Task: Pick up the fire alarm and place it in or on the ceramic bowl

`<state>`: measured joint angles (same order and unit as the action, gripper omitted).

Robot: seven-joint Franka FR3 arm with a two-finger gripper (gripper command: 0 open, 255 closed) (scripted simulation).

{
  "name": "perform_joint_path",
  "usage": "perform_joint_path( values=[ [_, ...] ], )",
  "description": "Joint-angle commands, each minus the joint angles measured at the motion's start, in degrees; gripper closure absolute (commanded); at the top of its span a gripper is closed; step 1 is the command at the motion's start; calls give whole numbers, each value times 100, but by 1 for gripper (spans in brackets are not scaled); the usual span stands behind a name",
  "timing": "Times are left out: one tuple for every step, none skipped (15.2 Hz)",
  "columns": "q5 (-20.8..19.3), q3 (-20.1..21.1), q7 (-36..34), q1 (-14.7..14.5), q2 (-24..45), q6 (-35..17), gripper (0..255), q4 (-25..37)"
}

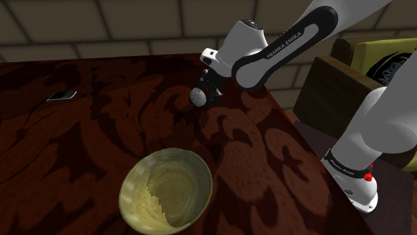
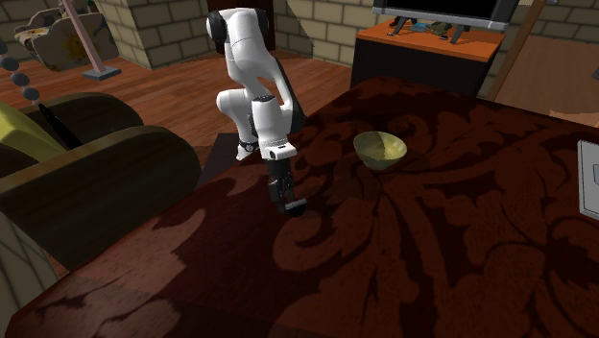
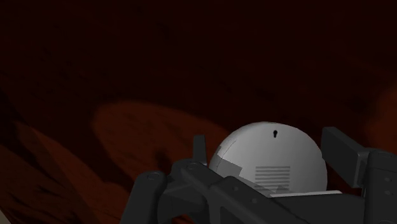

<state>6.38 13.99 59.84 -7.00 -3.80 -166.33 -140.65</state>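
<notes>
The fire alarm (image 1: 198,98) is a small grey-white dome held tilted up on edge in my gripper over the dark red patterned table (image 1: 80,147), beyond the bowl. My black gripper (image 1: 204,92) has come down over it from above. In the wrist view the alarm (image 3: 273,159) shows a small hole and a vent grille, and it sits between the two fingertips (image 3: 199,147), which stand apart on either side and against its rim; the gripper (image 3: 270,144) is closed on it. The yellowish ribbed bowl (image 1: 142,172) stands empty near the table's front edge in the shoulder view. The second exterior view shows the bowl (image 2: 380,150) to the right of the gripper (image 2: 291,205).
A small flat grey device (image 1: 61,95) lies on the table at the shoulder view's far left. An armchair (image 2: 96,178) stands beside the table's edge behind the arm. A pale flat object (image 2: 587,178) lies at the second exterior view's right edge.
</notes>
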Motion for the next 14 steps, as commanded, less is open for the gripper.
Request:
perform_joint_path(
  values=[
    [0, 3, 0, -2, 3, 1, 255, -3],
    [1, 3, 1, -2, 2, 1, 255, -3],
    [0, 1, 2, -2, 7, 0, 255, 0],
    [19, -3, 13, -5, -53, 84, 255, 25],
    [33, -7, 21, -7, -110, 167, 255, 53],
    [47, -12, 28, -9, -166, 251, 255, 81],
    [59, -17, 34, -11, -221, 335, 255, 110],
    [69, -22, 39, -12, -274, 418, 255, 141],
    [79, -27, 43, -14, -326, 501, 255, 173],
    [87, -32, 47, -15, -377, 585, 255, 206],
    [94, -37, 50, -16, -426, 668, 255, 241],
    [100, -42, 52, -16, -474, 751, 255, 276],
    [105, -47, 53, -17, -520, 833, 255, 313],
    [109, -53, 54, -17, -565, 916, 255, 352]
  ],
)
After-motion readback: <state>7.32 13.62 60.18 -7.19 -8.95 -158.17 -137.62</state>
